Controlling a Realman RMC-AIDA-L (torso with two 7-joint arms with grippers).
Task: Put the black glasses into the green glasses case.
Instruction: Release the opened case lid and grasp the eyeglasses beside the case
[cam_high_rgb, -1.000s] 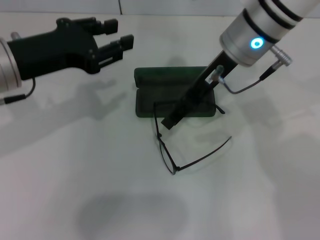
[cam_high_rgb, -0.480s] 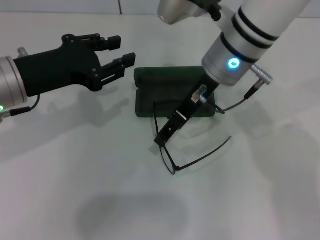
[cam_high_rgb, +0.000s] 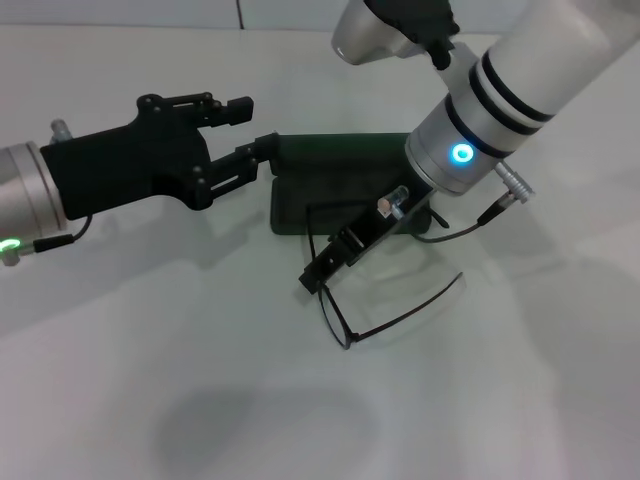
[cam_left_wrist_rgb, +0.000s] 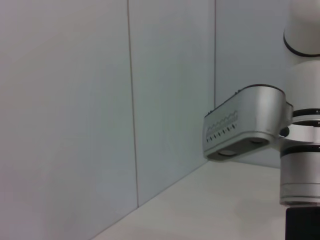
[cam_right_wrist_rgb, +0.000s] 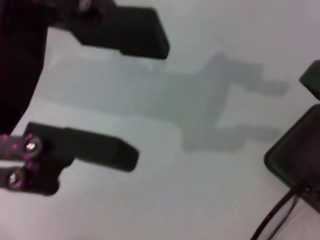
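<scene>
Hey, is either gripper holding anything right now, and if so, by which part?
Nothing is held. The right gripper is open over the black glasses, and the left gripper is open at the green glasses case.

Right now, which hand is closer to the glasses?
The right hand: its tip is over the black glasses' front frame, before the green glasses case. The left hand is open by the case's far left corner.

Two silver-white cylindrical arms with black bands, glowing blue and green lights, thin cables, and chunky matte-black grippers.
</scene>
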